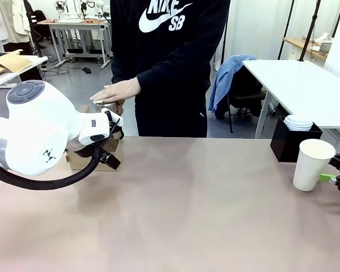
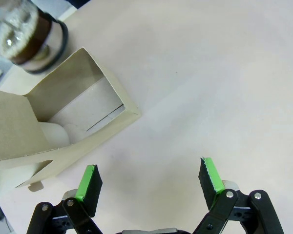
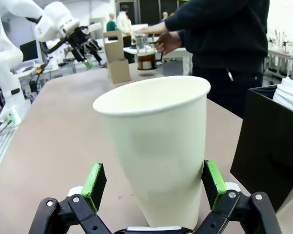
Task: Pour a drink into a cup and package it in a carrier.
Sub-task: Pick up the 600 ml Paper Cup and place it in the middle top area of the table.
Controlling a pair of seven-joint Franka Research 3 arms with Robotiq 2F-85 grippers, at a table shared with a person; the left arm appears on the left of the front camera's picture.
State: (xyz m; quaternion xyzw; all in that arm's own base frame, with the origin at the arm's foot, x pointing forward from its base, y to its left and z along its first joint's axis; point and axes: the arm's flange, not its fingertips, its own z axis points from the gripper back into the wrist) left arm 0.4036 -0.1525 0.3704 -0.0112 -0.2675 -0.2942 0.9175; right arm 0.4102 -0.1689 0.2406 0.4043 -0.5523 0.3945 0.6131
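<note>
- step in hand looks like the very start: getting hold of the cup (image 3: 158,146) before any pouring; it stands upright, empty and lidless at the far right of the counter (image 1: 187,215), just beside a black box (image 1: 286,141) with a stack of lids (image 1: 299,122) on top
- right fingers (image 3: 94,186) are spread wide, one green pad on each side of the cup's lower half; not clamped on it as far as I can tell
- left fingers (image 2: 88,183) are spread wide too and holding nothing; they hover over the counter just beside the carrier (image 2: 63,97) at the far left; one of its pockets already holds a white cup
- the drink (image 3: 146,61) is in the press jug (image 3: 145,53), right next to the carrier, with the person's hand (image 1: 116,90) above it
- next move, my guess: the right fingers close gently on the cup; paper walls squash easily and the taper could let it slip; it then has to get across to the jug on the left, since cup and drink are well apart
</note>
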